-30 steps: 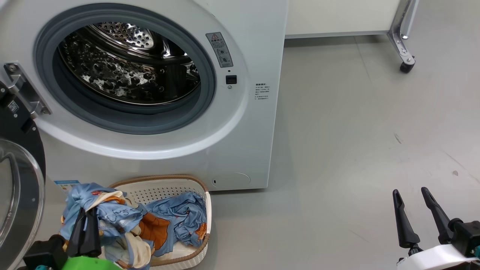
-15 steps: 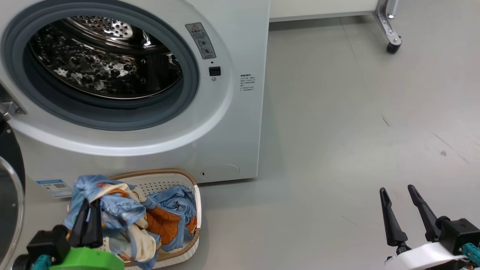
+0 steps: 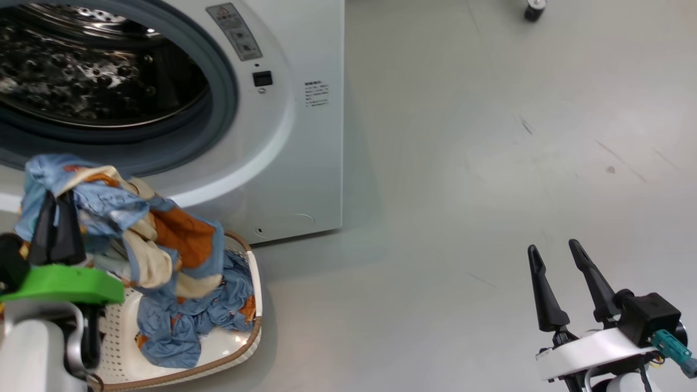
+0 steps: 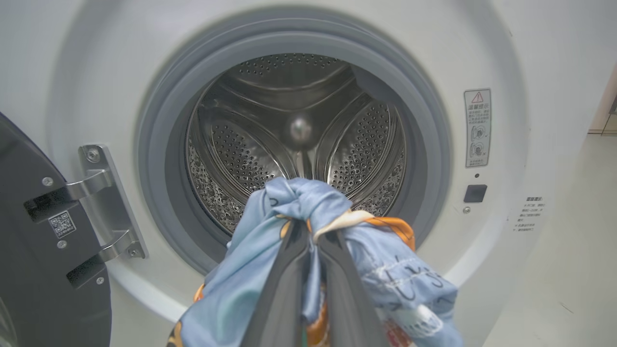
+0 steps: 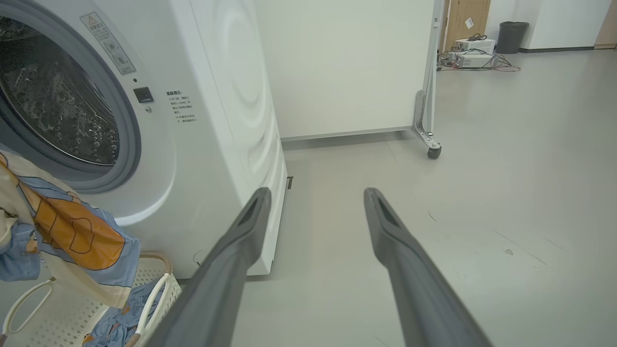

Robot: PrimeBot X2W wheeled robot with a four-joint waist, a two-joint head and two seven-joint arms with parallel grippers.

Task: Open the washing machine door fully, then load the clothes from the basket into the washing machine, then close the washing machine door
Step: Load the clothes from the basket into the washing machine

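The washing machine (image 3: 305, 136) shows a bare drum, and the washing machine door (image 4: 29, 270) hangs swung aside on its hinge, so the opening step looks done. On the floor just in front sits the basket (image 3: 255, 305). Part of the clothes (image 3: 163, 239) trails in it and the rest is lifted before the mouth. The left gripper (image 3: 57, 204) has its fingers clamped on that bundle. The right gripper (image 3: 553, 247) hangs over the floor, fingers spread, holding nothing. Loading has barely begun, I'd say; closing the door is yet to come.
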